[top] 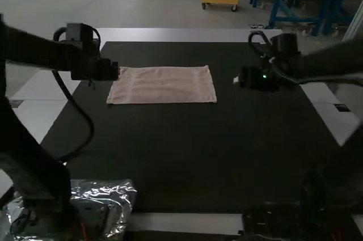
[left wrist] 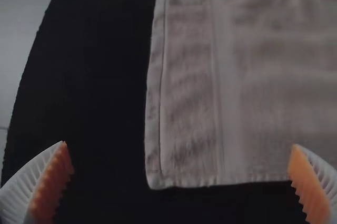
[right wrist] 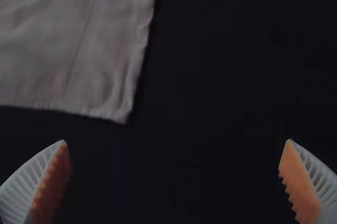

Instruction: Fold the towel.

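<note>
Clearly, the towel (top: 163,85) lies nearer the left arm (top: 88,62) (long axis running crosswise), both arms' jaws wide apart.

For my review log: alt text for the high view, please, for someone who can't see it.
A pink towel lies flat on a black tabletop, the left robot arm near one end, the right arm farther from the other.

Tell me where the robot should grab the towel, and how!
I'd pinch the two near corners of the towel, coming down from above: left gripper at the left corner, right gripper at the right one. It lies flat with clear corners, so its thin edge should fit between open fingers.
</note>
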Action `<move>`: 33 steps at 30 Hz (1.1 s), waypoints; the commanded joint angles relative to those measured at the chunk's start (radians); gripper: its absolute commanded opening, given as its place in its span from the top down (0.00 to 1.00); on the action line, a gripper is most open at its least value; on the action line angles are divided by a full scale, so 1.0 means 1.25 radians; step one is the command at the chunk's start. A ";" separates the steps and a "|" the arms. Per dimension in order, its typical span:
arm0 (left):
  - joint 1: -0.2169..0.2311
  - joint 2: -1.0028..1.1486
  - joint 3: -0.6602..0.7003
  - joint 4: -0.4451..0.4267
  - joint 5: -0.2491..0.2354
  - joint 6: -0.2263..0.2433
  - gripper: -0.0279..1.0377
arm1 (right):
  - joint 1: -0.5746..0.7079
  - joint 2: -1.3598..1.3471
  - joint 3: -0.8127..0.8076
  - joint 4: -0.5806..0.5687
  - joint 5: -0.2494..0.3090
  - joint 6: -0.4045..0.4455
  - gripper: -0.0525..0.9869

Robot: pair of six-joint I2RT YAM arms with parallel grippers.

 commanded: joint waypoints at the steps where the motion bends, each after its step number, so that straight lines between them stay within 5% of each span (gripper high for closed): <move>1: 0.006 0.067 0.065 0.020 0.009 -0.007 0.07 | 0.022 0.065 0.062 0.022 0.009 -0.012 0.08; 18: 0.077 0.358 0.279 0.104 -0.014 0.000 0.07 | 0.098 0.385 0.359 0.082 0.042 -0.065 0.08; 33: 0.082 0.518 0.411 0.102 -0.013 0.035 0.07 | 0.099 0.585 0.581 0.062 0.046 -0.098 0.08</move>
